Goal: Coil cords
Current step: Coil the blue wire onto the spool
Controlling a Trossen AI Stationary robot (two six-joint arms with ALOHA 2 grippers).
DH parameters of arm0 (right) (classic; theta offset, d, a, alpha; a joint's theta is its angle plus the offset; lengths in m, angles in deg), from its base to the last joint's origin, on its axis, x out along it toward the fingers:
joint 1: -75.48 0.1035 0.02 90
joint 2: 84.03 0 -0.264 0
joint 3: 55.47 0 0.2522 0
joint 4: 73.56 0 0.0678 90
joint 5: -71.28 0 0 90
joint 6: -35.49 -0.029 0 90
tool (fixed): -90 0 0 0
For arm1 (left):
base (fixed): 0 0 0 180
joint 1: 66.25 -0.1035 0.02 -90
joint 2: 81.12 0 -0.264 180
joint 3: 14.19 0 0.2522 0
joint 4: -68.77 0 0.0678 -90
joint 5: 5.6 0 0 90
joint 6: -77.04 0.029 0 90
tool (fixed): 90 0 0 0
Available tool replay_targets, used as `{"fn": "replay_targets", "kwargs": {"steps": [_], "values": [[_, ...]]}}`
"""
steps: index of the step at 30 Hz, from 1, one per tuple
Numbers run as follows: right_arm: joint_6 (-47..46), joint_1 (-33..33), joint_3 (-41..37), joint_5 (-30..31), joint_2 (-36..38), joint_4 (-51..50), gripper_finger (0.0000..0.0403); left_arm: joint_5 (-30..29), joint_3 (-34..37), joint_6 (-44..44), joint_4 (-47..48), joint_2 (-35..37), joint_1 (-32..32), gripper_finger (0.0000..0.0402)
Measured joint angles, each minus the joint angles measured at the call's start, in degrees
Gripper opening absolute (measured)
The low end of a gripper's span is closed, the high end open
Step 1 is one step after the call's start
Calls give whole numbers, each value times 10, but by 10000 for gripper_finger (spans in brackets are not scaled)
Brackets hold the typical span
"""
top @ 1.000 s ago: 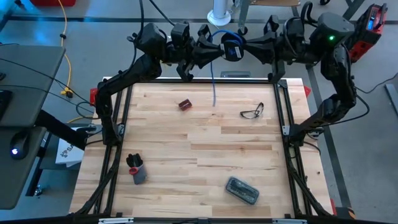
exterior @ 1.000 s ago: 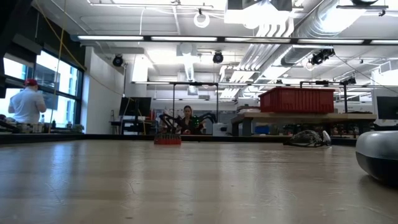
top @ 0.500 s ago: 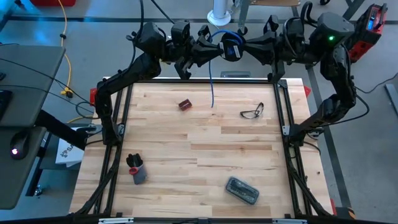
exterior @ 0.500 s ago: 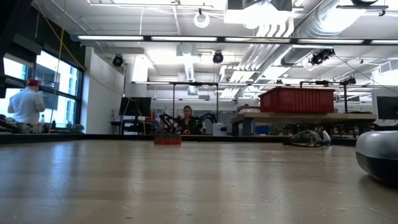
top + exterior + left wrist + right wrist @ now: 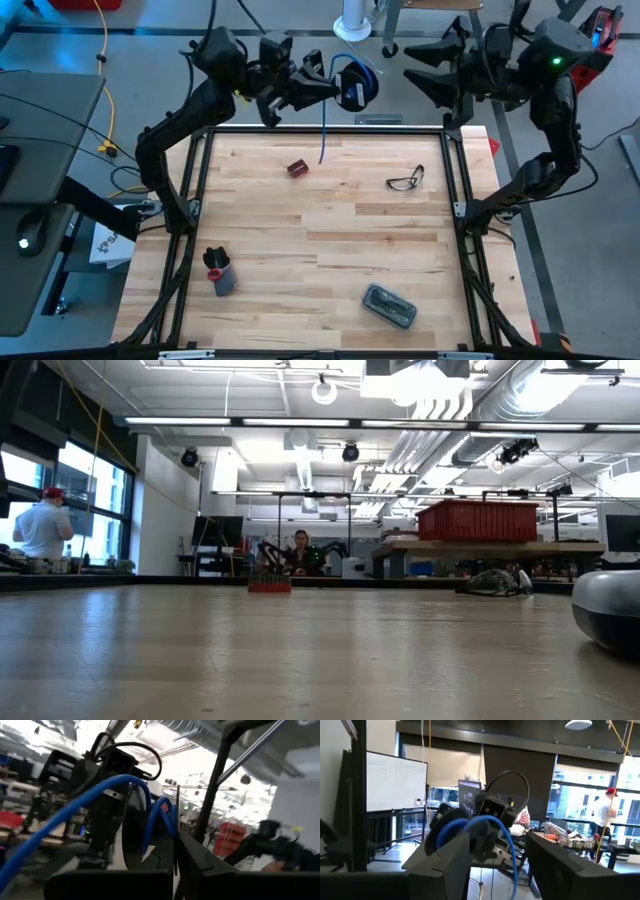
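Your left gripper (image 5: 318, 88) is closed on the round black reel (image 5: 349, 92) beyond the table's (image 5: 330, 230) far edge — the thin, smooth blue cord (image 5: 324, 132) hangs off it over the pale wood planks. Your right gripper (image 5: 425, 66) hovers nearby, fingers spread and empty.

Dark-framed glasses (image 5: 405, 180) lie on the wooden table (image 5: 320, 250), well below the raised jaws; a small red block (image 5: 297, 168) sits nearer them. Farther off rest a grey case (image 5: 389, 305) and a grey holder with red-tipped tool (image 5: 219, 271).
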Motion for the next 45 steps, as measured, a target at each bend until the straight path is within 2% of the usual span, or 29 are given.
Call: {"fn": "replay_targets", "kwargs": {"steps": [8, 14, 22, 27, 33, 36, 45], "values": [[2, 8, -2, -24, -28, -7, 169, 14, 0, -149, -133, -1, 22, 0], [16, 33, -3, -29, -75, 32, 157, -11, 0, -226, -188, -2, 43, 0], [19, 55, -3, -22, -117, 111, 154, -25, 0, -240, -190, -1, 71, 0], [32, 67, -3, -10, -117, 126, 152, -40, 0, -241, -198, -1, 79, 0], [39, 81, -3, 1, -118, 140, 131, -45, 0, -245, -203, -1, 87, 0], [54, 88, -3, 27, -117, 142, 124, -49, 0, -249, -203, -1, 93, 0], [66, 107, -3, 54, -120, 163, 122, -53, 0, -249, -203, -1, 115, 0]]}}
